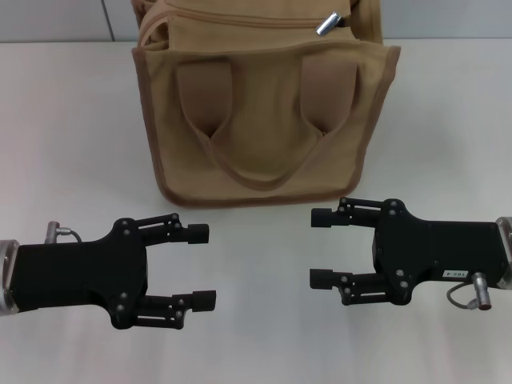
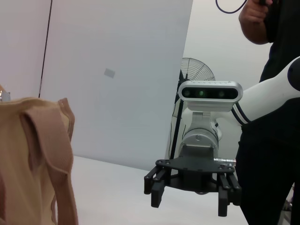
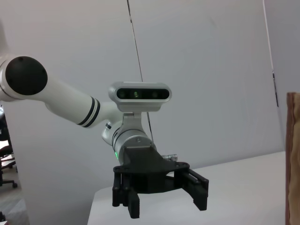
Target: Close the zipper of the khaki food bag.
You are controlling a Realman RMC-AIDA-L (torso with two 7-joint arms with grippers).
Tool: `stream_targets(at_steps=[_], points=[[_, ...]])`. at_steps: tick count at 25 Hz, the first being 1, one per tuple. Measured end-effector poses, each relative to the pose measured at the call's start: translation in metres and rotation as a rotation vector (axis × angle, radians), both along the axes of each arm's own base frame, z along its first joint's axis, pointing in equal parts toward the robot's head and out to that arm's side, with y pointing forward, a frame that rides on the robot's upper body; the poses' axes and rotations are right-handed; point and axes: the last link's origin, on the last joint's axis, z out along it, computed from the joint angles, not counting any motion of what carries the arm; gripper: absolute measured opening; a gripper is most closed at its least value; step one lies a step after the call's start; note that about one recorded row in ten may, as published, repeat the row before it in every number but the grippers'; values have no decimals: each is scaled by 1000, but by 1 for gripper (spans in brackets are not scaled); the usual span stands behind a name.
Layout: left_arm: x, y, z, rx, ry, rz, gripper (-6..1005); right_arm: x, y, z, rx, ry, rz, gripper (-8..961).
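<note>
The khaki food bag (image 1: 264, 112) is seen at upper centre on the table (image 1: 72, 120), its zipper (image 1: 329, 22) pull at top. Below it, the left gripper (image 1: 204, 266) and right gripper (image 1: 318, 248) are held wide open, empty.

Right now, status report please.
Left pincer and right pincer open, hovering above table. Khaki food bag untouched; zipper pull near right end. Nothing blocking.
</note>
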Motion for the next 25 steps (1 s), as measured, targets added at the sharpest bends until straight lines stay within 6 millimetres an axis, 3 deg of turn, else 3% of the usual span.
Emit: stream_targets(at_steps=[25], points=[[1,1,0,-1,1,-4,833,0,1,-2,-8,-16,0,769]])
